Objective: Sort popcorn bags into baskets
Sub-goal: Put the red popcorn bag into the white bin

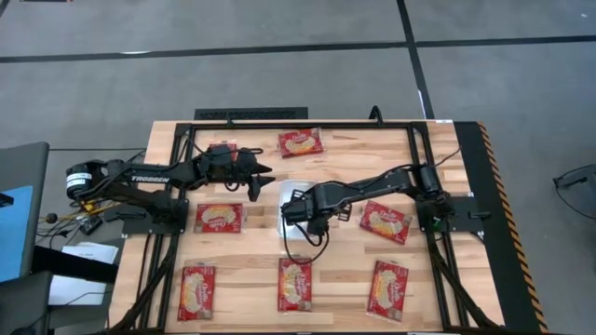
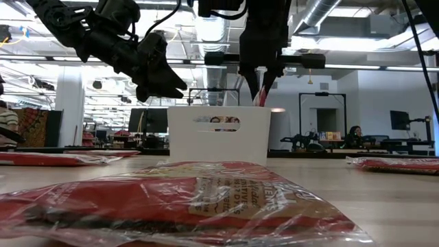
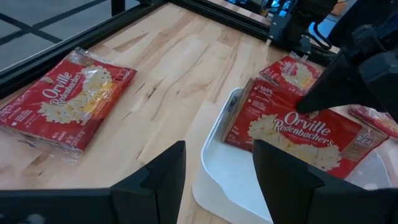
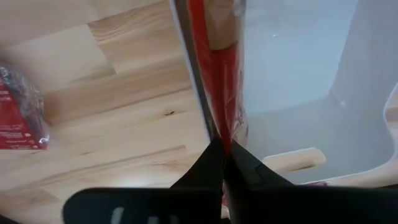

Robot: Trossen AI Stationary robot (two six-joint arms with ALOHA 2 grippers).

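Right gripper (image 4: pixel 222 152) — fingers pinched on a popcorn bag's (image 3: pixel 292 127) edge over the white basket (image 3: pixel 214 168) — left gripper (image 3: pixel 217 180) spread, empty.

The table (image 1: pixel 251 270) is showing a pale wood-plank top inside a black metal frame (image 1: pixel 298 123). A yellow-and-black hazard strip (image 1: pixel 500 200) is running along its 3 o'clock edge. Grey floor (image 1: pixel 279 84) crossed by dark lines is lying beyond the 12 o'clock edge. At 9 o'clock, a dark chair (image 1: pixel 20 200) is standing beside the table, with white papers (image 1: pixel 79 274) lying near it. In the low view, monitors (image 2: pixel 147 120) and a seated person (image 2: pixel 354 134) are showing in the room behind.
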